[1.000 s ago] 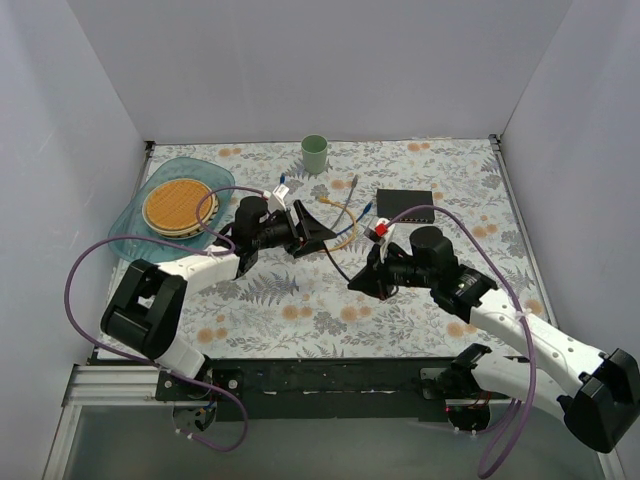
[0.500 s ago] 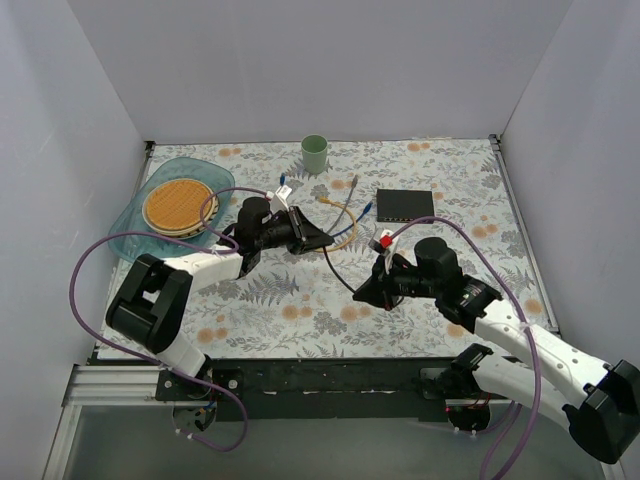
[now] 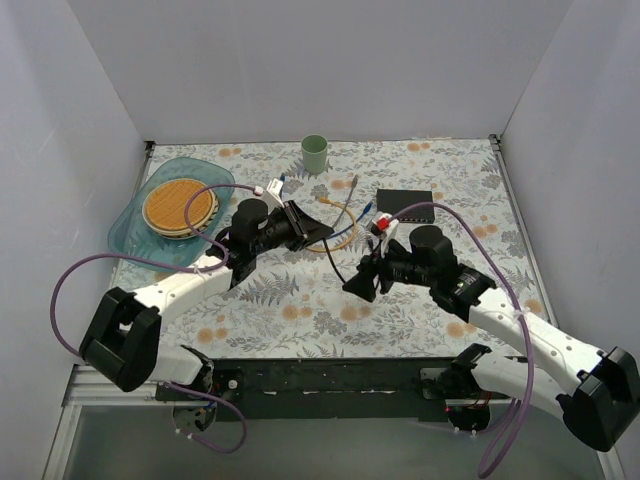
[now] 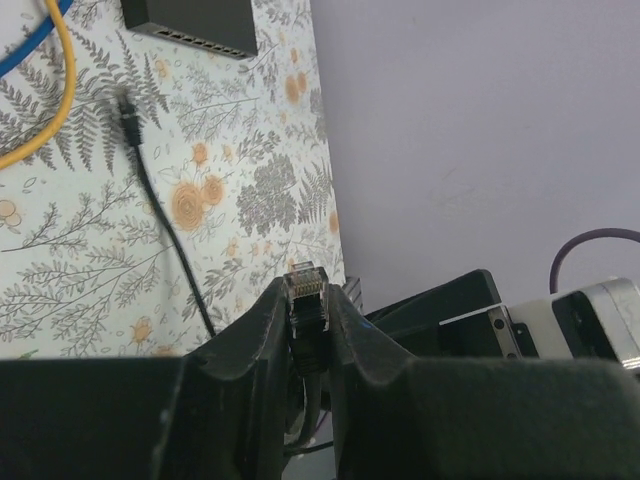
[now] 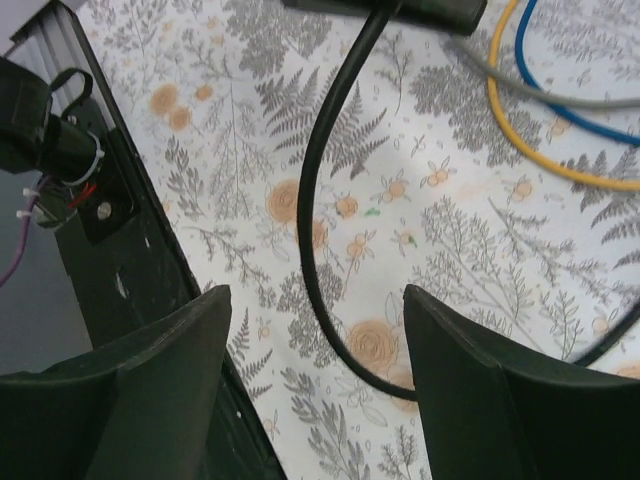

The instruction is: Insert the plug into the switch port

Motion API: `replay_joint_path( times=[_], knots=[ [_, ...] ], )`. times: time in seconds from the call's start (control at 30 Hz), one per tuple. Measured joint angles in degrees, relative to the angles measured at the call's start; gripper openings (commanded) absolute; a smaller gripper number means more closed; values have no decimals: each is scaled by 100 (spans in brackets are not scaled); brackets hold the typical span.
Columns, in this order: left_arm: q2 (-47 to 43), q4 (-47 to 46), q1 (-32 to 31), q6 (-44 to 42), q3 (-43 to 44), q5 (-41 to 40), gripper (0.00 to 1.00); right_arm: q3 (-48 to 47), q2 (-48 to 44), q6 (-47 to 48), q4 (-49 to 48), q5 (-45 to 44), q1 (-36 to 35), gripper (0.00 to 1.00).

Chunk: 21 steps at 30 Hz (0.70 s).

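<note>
Floral tablecloth (image 3: 300, 300) below; left gripper (image 4: 306, 296) clenched on the plug (image 4: 304, 278) (tip poking out); right gripper (image 5: 315, 305) spread wide, empty.

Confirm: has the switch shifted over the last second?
No. The switch holds its spot in the top view, with the same gap to the green cup.
</note>
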<state>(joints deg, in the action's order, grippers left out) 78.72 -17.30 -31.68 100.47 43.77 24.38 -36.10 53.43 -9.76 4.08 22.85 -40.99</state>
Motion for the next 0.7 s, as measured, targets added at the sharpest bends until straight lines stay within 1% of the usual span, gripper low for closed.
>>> replay_joint_path(
  times=[0.13,0.23,0.33,0.37,0.4,0.43,0.47,0.5,0.53,0.57,0.6,0.63,0.67,0.7],
  knots=[
    [-380,149,-236,76,0,-553,0,-378,481,-168,-413,-13,0,76],
    [-472,282,-326,96,9,-791,0,-470,813,-354,-791,68,-2,73],
    [-470,446,-343,96,17,-901,0,-474,1073,-520,-1045,129,-24,60],
    [-470,487,-348,96,20,-922,0,-479,1156,-566,-1121,140,-37,53],
    [-470,516,-356,96,22,-944,0,-496,1239,-625,-1187,149,-46,48],
    [-472,538,-363,94,22,-966,0,-518,1322,-675,-1252,155,-57,41],
    [-472,555,-372,94,22,-988,0,-542,1388,-719,-1300,155,-72,22],
    [-472,573,-376,94,22,-1001,0,-568,1458,-769,-1366,157,-79,13],
    [-472,581,-382,94,22,-1005,0,-592,1521,-822,-1425,164,-79,6],
    [-472,584,-389,92,22,-1027,0,-627,1587,-883,-1471,184,-81,1],
    [-472,584,-385,72,24,-1034,0,-662,1648,-942,-1482,199,-90,1],
    [-472,592,-380,46,31,-1051,4,-693,1711,-977,-1491,205,-94,1],
    [-472,603,-376,13,42,-1069,24,-723,1762,-994,-1488,219,-98,1],
    [-481,647,-374,-52,57,-1095,40,-748,1808,-1008,-1486,243,-103,1]
  ],
)
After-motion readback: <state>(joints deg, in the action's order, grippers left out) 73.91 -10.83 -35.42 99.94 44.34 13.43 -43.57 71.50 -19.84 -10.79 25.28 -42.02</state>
